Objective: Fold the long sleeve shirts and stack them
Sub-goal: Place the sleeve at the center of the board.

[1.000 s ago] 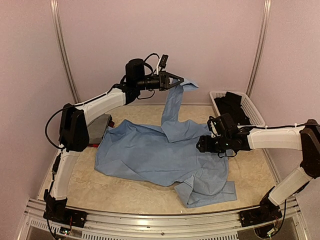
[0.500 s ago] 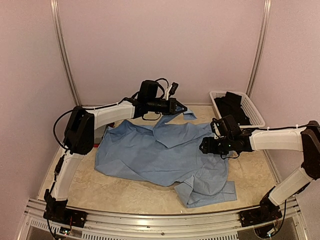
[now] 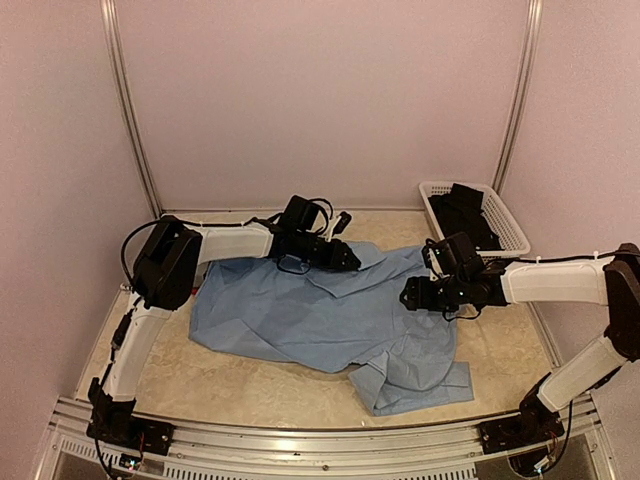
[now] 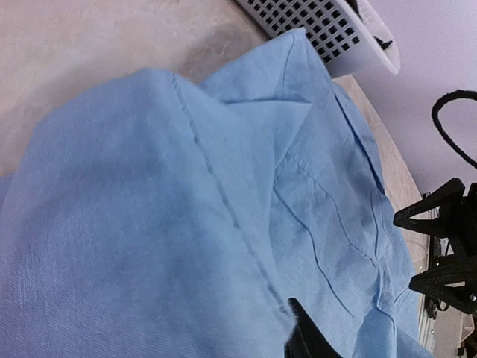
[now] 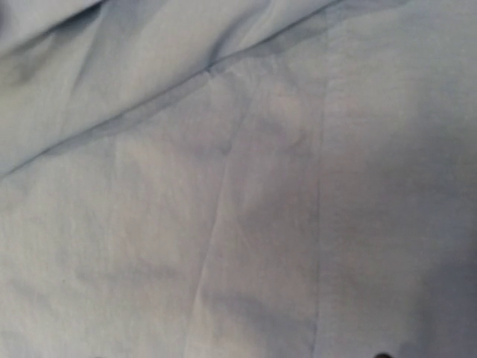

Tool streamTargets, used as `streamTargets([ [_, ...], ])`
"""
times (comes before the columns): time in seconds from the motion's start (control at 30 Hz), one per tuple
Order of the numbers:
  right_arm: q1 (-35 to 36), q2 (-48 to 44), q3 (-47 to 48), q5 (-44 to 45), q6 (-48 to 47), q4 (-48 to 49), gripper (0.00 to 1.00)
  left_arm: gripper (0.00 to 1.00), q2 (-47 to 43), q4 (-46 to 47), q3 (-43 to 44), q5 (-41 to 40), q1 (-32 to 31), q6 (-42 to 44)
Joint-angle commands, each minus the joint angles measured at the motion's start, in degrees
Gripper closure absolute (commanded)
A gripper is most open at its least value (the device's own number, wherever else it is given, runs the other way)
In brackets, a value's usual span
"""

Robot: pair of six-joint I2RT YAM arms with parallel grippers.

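Note:
A large light blue long sleeve shirt (image 3: 290,315) lies spread over the middle of the table. One sleeve is folded across its upper part. My left gripper (image 3: 352,260) rests low on that folded sleeve. In the left wrist view one dark fingertip (image 4: 304,339) shows against the blue cloth (image 4: 186,186), and cloth hides the other. My right gripper (image 3: 408,296) hovers just above the shirt's right side with its jaws apart. Flat blue fabric (image 5: 238,186) fills the right wrist view, with nothing pinched.
A white mesh basket (image 3: 505,225) holding dark clothes (image 3: 465,210) stands at the back right, just beyond the shirt's edge; the left wrist view shows the basket (image 4: 328,37) too. Pale walls close in the back and sides.
My left arm has come down from high at the back, carrying the raised sleeve down and laying it across the shirt. The right arm has stayed in place.

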Motion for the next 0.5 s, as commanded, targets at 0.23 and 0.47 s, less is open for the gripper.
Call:
streamTargets([
  [0.23, -0.59, -4.42, -0.99, -4.31, -3.64, -1.54, 0.26, 0.14, -18.27, 4.50, -17.28, 5.27, 1.75, 3.61],
  [0.47, -0.52, -5.77, -0.25, -9.59, -8.11, -5.86, 0.26, 0.01, -31.68, 12.60, -35.77, -1.28, 3.08, 1.33],
])
